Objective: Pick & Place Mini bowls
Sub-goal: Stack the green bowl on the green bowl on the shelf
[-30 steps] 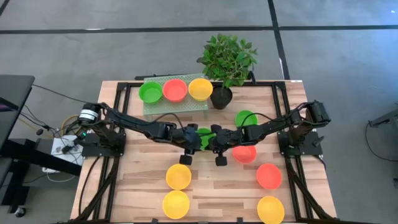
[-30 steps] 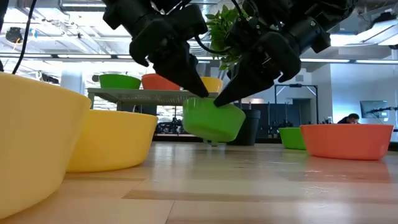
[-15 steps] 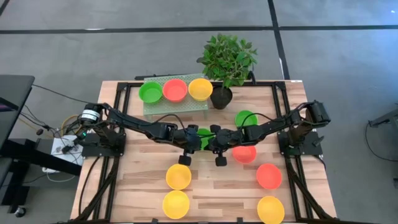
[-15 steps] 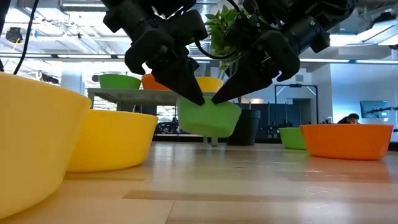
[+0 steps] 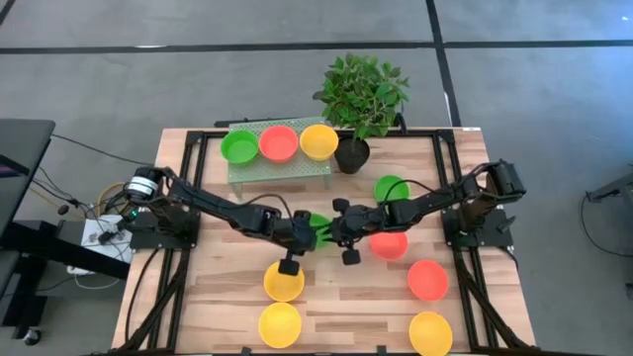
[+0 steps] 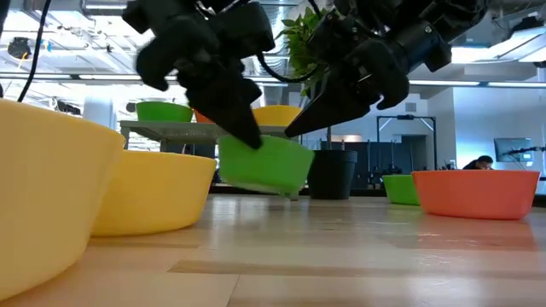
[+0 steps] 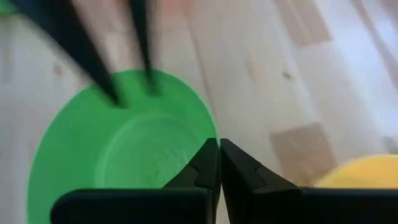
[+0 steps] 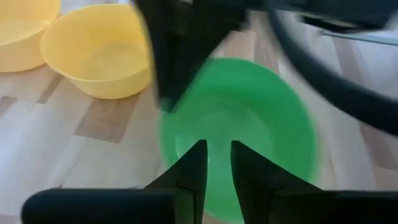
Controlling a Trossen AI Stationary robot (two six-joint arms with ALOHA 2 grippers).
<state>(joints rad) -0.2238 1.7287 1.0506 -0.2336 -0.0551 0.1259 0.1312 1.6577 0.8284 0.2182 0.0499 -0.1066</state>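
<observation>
**A robotics lab inside an open office**

A wooden table (image 5: 326, 297) on a black frame stands on grey concrete. Cables trail to a power strip (image 5: 94, 235) beside it. Beyond the table are exposed ceiling ducts, strip lights, a wall screen (image 6: 512, 150) and a seated person (image 6: 479, 163).

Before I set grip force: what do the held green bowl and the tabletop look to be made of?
The green bowl, pinched at its rim by the left gripper, looks like thin glossy plastic: uniform colour, soft sheen inside. The right gripper is open beside it. The tabletop looks like sealed wood planks: visible grain, seams, faint reflections.
</observation>
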